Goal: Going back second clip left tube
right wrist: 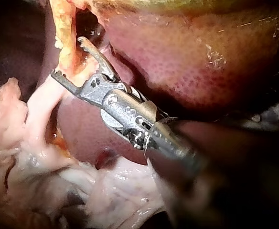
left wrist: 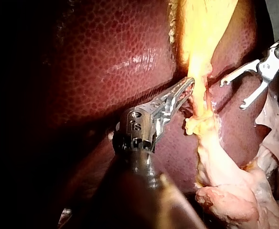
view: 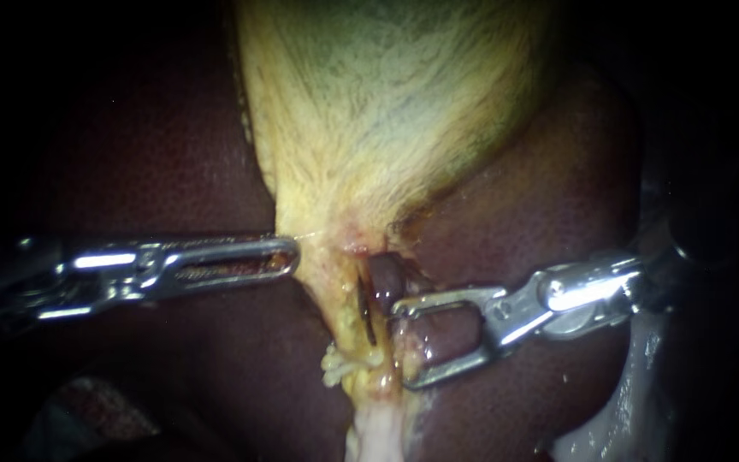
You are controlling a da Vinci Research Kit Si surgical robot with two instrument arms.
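Observation:
The yellow-green gallbladder (view: 387, 94) narrows downward into a yellow tube (view: 345, 321) running between lobes of dark red liver (view: 549, 197). Pale yellowish clips sit on the tube. My left instrument (view: 291, 257) comes in flat from the left, its jaws shut on the edge of the gallbladder's neck; it is also seen in the left wrist view (left wrist: 187, 87). My right instrument (view: 401, 342) stands just right of the clips, its forked jaws open and empty. In the right wrist view its open jaws (right wrist: 70, 57) straddle the yellow strand (right wrist: 65, 28) without closing on it.
Pale whitish fatty tissue (view: 378, 432) hangs below the tube and spreads wide in the right wrist view (right wrist: 106, 191). The small yellow ends of the clips sit beside the tube. The liver (left wrist: 106, 62) bulges beside the left instrument's shaft.

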